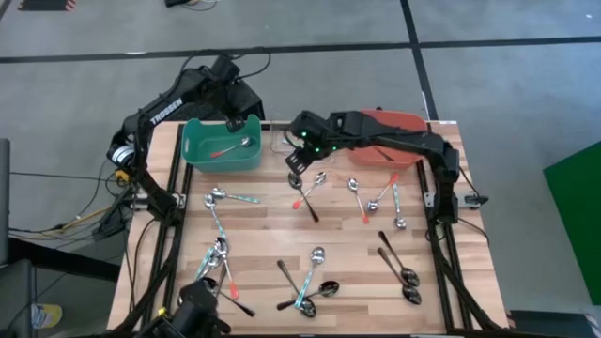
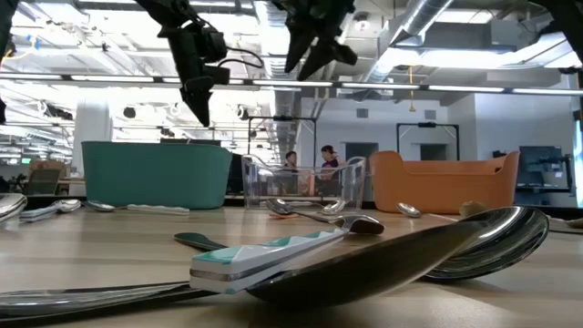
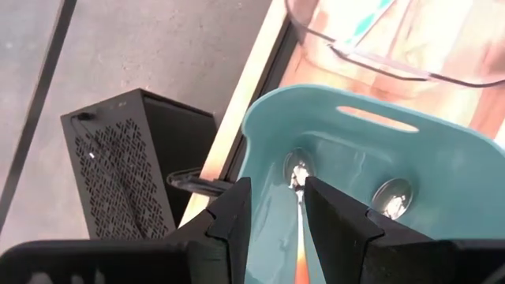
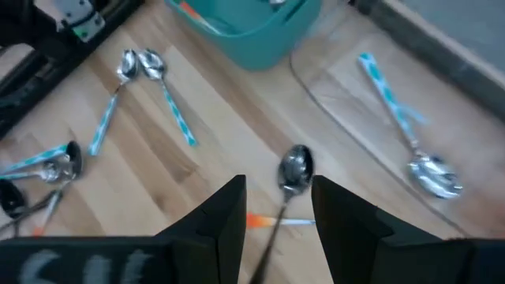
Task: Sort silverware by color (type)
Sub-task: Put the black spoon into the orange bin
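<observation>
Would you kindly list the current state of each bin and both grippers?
Teal plastic bin: upright, holds an orange-handled metal spoon.
Clear plastic bin: upright, holds a teal-handled spoon.
Orange plastic bin: upright, holds a black spoon.
Left gripper: open, above the teal bin.
Right gripper: open, empty.

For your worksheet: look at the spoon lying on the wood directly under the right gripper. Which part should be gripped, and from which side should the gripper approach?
Grip the thin handle, not the bowl. The spoon lies flat on the table, its rounded, shiny bowl offering little to pinch. Probably best to come straight down from above with the right gripper, fingers straddling the handle across its length, clear of the orange-handled spoon that crosses there.
</observation>
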### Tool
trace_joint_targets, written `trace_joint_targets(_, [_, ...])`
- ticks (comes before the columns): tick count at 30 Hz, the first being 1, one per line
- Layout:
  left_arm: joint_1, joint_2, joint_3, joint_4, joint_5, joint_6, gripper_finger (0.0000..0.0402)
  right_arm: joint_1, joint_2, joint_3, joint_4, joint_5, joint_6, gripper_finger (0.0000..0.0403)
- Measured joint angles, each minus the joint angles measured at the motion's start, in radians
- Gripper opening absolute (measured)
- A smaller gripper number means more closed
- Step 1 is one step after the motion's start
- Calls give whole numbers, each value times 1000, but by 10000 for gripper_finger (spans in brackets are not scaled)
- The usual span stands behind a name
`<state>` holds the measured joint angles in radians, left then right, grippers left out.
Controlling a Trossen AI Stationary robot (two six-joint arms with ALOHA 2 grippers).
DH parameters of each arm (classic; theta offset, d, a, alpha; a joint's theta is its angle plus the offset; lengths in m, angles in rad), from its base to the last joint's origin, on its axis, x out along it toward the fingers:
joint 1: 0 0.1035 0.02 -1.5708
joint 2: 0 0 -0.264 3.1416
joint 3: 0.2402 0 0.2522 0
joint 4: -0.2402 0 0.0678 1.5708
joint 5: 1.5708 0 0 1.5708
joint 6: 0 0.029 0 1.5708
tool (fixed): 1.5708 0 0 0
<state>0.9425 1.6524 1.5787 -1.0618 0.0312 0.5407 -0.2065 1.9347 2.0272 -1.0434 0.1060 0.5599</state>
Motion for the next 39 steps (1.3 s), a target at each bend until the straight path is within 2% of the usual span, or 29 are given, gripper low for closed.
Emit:
trace_joint_targets(8, [-25, 0, 0, -3, -1, -4, 108, 4, 1, -159, 76, -28, 111, 166])
trace_joint_targets(16, [-50, 0, 0, -3, -2, -5, 108, 4, 2, -298, 247, -67, 124, 166])
trace_joint_targets(19, [-57, 0, 0, -3, -13, -6, 108, 4, 6, -317, 267, -62, 120, 166])
trace_joint_targets(24, [-58, 0, 0, -3, -16, -20, 108, 1, 84, -319, 299, -52, 92, 166])
trace_joint_targets(30, [-59, 0, 0, -8, -19, -26, 108, 12, 187, -310, 318, -139, 121, 166])
trace_joint_targets(39, [-59, 0, 0, -12, -24, -23, 108, 44, 203, -306, 306, -135, 145, 166])
